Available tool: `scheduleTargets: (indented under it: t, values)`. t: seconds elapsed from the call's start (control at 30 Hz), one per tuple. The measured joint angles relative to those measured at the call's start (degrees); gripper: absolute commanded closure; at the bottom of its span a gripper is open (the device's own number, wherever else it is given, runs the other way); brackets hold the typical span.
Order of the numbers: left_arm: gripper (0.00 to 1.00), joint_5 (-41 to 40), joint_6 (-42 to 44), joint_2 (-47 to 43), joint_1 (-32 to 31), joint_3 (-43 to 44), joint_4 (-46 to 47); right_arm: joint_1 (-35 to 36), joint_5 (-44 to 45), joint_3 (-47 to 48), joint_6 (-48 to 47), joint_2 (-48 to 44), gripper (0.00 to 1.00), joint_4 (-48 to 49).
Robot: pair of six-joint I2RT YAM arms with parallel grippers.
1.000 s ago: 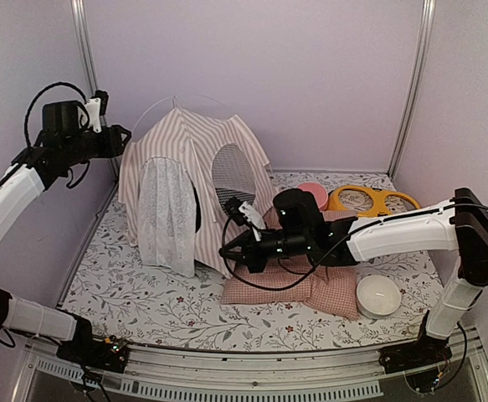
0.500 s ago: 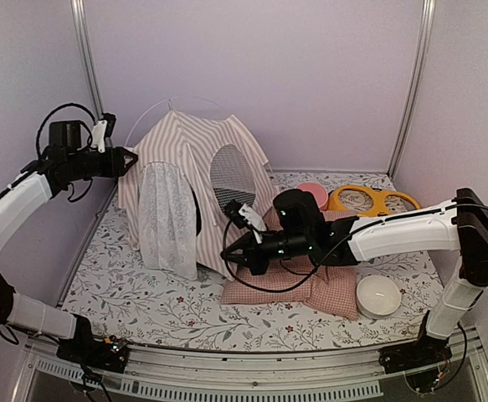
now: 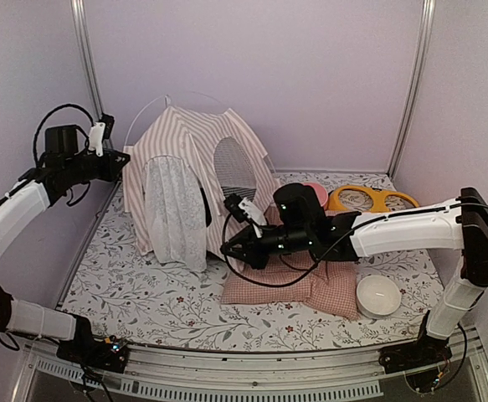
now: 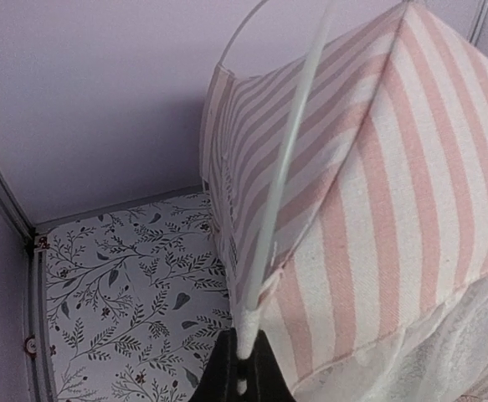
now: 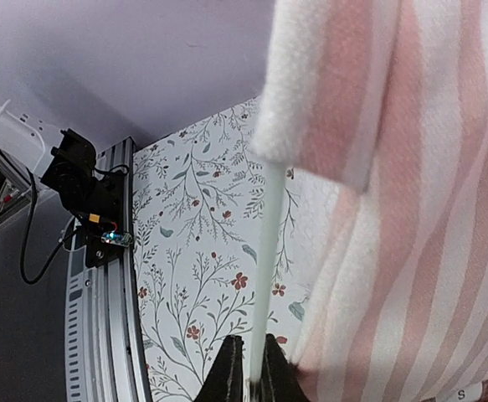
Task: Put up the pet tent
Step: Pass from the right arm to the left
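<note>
The pet tent [image 3: 185,138], pink-and-white striped, stands at the back left of the floral mat. Its sheer white curtain [image 3: 175,209] faces the front and its black mesh window [image 3: 233,167] faces right. My left gripper [image 3: 120,159] is at the tent's upper left corner. In the left wrist view it [image 4: 242,381] is shut on the end of a thin white pole [image 4: 285,167] beside the striped fabric [image 4: 394,167]. My right gripper [image 3: 231,249] is low at the tent's front right corner. In the right wrist view it [image 5: 252,385] is shut on another pole [image 5: 264,251] coming out of the fabric [image 5: 411,209].
A pink checked cushion [image 3: 310,289] lies under my right forearm. A white bowl [image 3: 377,295] sits at its right. A pink dish [image 3: 315,191] and a yellow ring-shaped item [image 3: 373,199] lie at the back right. Enclosure walls stand close behind and to the left.
My left gripper has closed on the pole end at the tent's left corner. The tent stands in much the same place and is about as tall as before. The right arm has barely moved.
</note>
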Motion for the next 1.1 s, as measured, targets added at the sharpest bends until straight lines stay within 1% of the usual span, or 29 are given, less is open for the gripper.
scheduleTargets:
  t: [0.07, 0.13, 0.2, 0.3, 0.4, 0.47, 0.5, 0.53, 0.77, 0.9, 1.1]
  values:
    - [1.00, -0.7, 0.5, -1.9, 0.0, -0.3, -0.2, 0.0, 0.3, 1.5, -0.2, -0.1, 0.83, -0.3]
    - [1.00, -1.3, 0.9, -4.0, 0.0, -0.3, -0.2, 0.0, 1.0, 2.7, -0.2, -0.1, 0.71, -0.5]
    - [1.00, -2.2, 1.3, -6.6, 0.0, -0.3, -0.2, 0.0, 1.8, 4.1, -0.3, -0.1, 0.57, -1.3]
    - [1.00, -4.4, 1.8, -10.4, 0.0, -0.3, -0.2, -0.2, 3.3, 6.3, -0.7, -0.2, 0.38, -2.3]
    - [1.00, -8.3, 2.2, -14.1, 0.0, -0.3, -0.2, -0.8, 4.3, 7.6, -0.1, -0.6, 0.26, -2.5]
    - [1.00, -10.7, 2.4, -16.2, 0.0, -0.3, -0.1, -1.7, 4.7, 8.7, 0.5, -1.0, 0.20, -2.5]
    - [1.00, -12.3, 2.5, -17.2, -0.1, -0.3, -0.2, -2.2, 4.7, 9.1, 1.0, -1.0, 0.09, -2.5]
    - [1.00, -13.3, 2.5, -17.9, -0.2, -0.3, -0.1, -2.9, 4.8, 9.6, 1.4, -1.2, 0.06, -2.4]
    - [1.00, -20.2, 3.5, -19.7, -0.2, -0.3, 0.9, -9.6, 5.8, 10.7, 6.2, -1.8, 0.03, -2.6]
    - [1.00, -22.2, 4.7, -18.9, -0.1, -0.3, 0.9, -13.7, 5.6, 10.7, 9.5, -1.8, 0.02, -2.9]
    - [1.00, -23.8, 6.4, -18.6, 0.1, -1.8, -0.4, -16.8, 4.7, 10.7, 12.4, -1.4, 0.02, -2.9]
